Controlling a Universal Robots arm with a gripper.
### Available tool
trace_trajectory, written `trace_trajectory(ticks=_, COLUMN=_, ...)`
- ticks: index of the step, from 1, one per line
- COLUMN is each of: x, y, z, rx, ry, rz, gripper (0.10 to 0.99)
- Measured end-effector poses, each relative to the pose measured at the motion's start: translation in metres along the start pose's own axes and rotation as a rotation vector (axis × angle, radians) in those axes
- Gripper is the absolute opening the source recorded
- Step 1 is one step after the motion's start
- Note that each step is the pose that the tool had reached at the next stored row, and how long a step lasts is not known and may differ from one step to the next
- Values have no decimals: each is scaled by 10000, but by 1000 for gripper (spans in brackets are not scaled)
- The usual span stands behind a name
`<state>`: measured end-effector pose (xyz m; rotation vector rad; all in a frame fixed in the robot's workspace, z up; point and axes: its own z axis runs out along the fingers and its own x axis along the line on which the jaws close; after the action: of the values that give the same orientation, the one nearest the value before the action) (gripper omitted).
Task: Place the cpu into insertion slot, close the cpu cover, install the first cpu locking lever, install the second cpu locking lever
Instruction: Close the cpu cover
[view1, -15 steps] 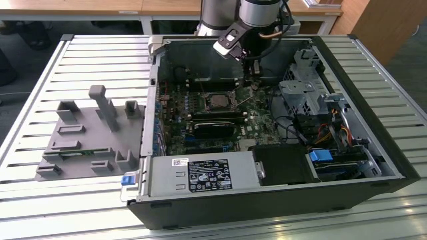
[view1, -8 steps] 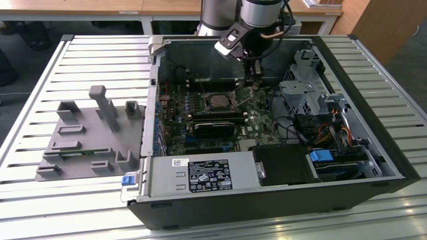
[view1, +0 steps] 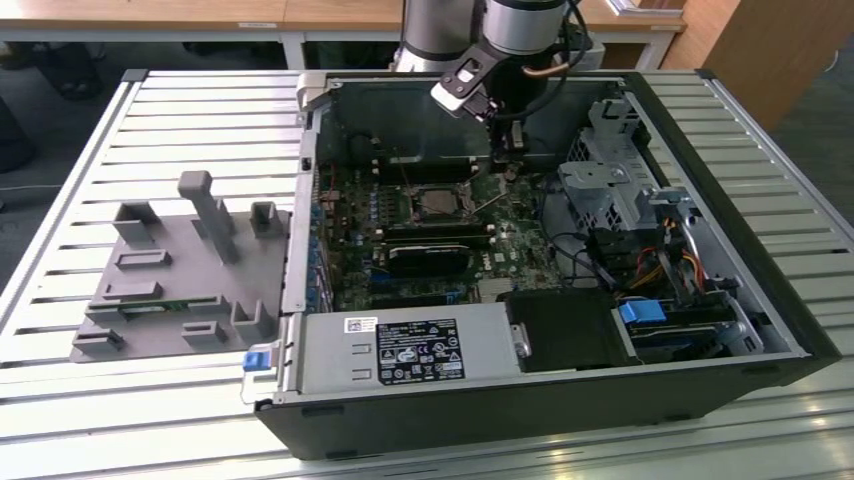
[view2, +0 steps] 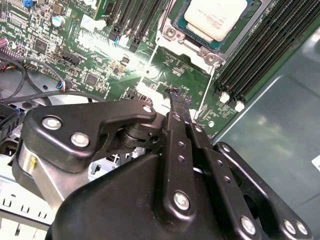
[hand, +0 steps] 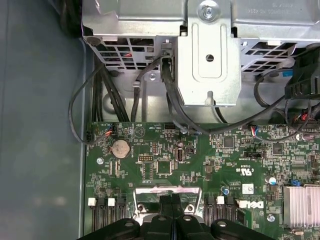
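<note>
Above the motherboard (view2: 172, 67) — pincer (view2: 178, 99) closed | cpu (view2: 215, 17) seated in insertion slot (view2: 210, 57), near but apart.

The power box label (view1: 416, 352) cannot be read.

Arm (view1: 521, 25) angled down from above, pincer (view2: 180, 102) pointing downward, black fingers (view2: 172, 150) pressed together

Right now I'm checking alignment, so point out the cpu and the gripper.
cpu (view2: 216, 17), second wrist view, centre of its pale metal face.
gripper (view2: 179, 106), second wrist view, between its closed fingertips.
</note>
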<state>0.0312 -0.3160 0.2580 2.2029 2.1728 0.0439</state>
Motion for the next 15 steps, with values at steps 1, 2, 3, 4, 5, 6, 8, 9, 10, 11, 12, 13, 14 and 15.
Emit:
trace_trajectory(ticks=1, x=1, y=7, z=2, rx=3, ry=-4, rz=0, gripper=106)
trace_trajectory(ticks=2, x=2, y=14, z=5, rx=7, ry=-8, rz=0, gripper=106)
trace_trajectory(ticks=3, x=3, y=24, z=8, rx=11, ry=-12, rz=-1, gripper=106)
trace_trajectory(ticks=4, x=5, y=35, z=12, rx=16, ry=-13, rz=-2, gripper=106)
trace_trajectory(ticks=5, x=6, y=47, z=14, rx=24, ry=-15, rz=-2, gripper=106)
trace_trajectory(ticks=6, x=7, y=60, z=15, rx=35, ry=-17, rz=-3, gripper=106)
trace_trajectory(ticks=8, x=12, y=85, z=21, rx=64, ry=-19, rz=-2, gripper=106)
trace_trajectory(ticks=9, x=14, y=95, z=23, rx=79, ry=-24, rz=-2, gripper=106)
trace_trajectory(ticks=10, x=17, y=104, z=25, rx=94, ry=-27, rz=-3, gripper=106)
trace_trajectory(ticks=11, x=20, y=111, z=28, rx=110, ry=-31, rz=-4, gripper=106)
trace_trajectory(ticks=12, x=23, y=120, z=30, rx=128, ry=-32, rz=-4, gripper=106)
trace_trajectory(ticks=13, x=28, y=149, z=38, rx=186, ry=-34, rz=-8, gripper=106)
trace_trajectory(ticks=14, x=30, y=156, z=41, rx=194, ry=-34, rz=-16, gripper=106)
trace_trajectory(ticks=15, x=31, y=162, z=44, rx=199, ry=-34, rz=-22, gripper=106)
